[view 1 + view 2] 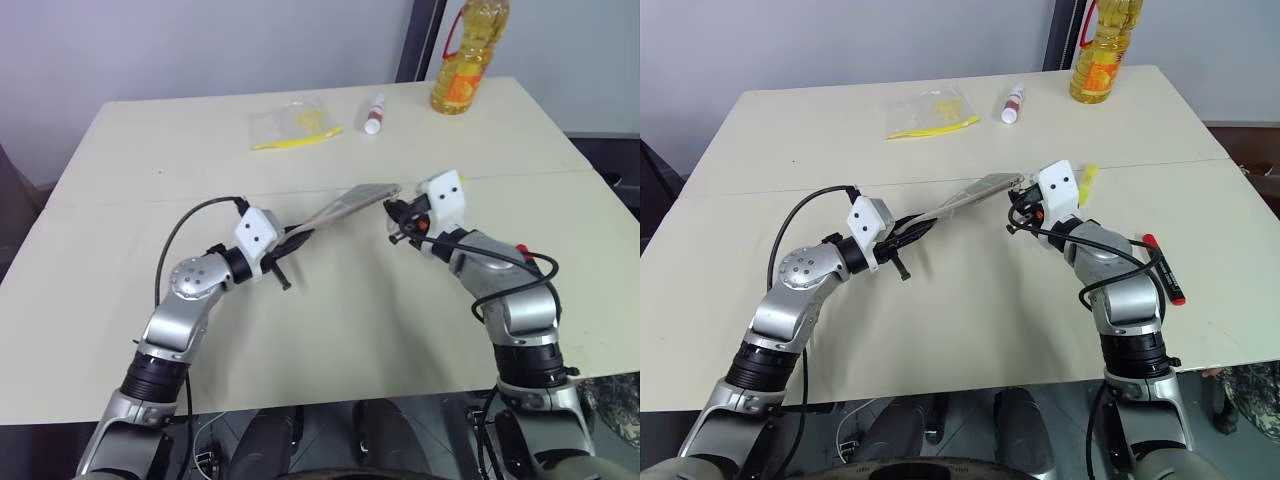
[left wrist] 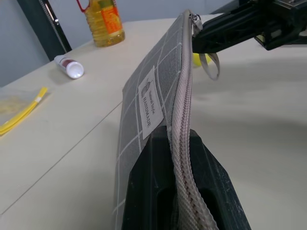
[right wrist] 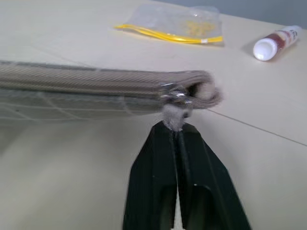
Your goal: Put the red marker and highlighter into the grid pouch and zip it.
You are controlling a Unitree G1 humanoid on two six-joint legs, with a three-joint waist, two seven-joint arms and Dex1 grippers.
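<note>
Lying near the tabletop's (image 1: 150,330) far edge: bag (image 1: 292,125), tube (image 1: 374,113), oil bottle (image 1: 467,55); left end effector (image 1: 300,238) clamps the pouch (image 1: 350,203), right end effector (image 3: 176,125) pinches its zipper pull (image 3: 173,115).

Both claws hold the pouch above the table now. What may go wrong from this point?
1. The right claw grips only the small zipper pull; it may slip out when pulled.
2. The left claw holds the pouch by one end, so the pouch may twist or sag.
3. The marker and highlighter lie on the table; zipping now would shut them out.
</note>
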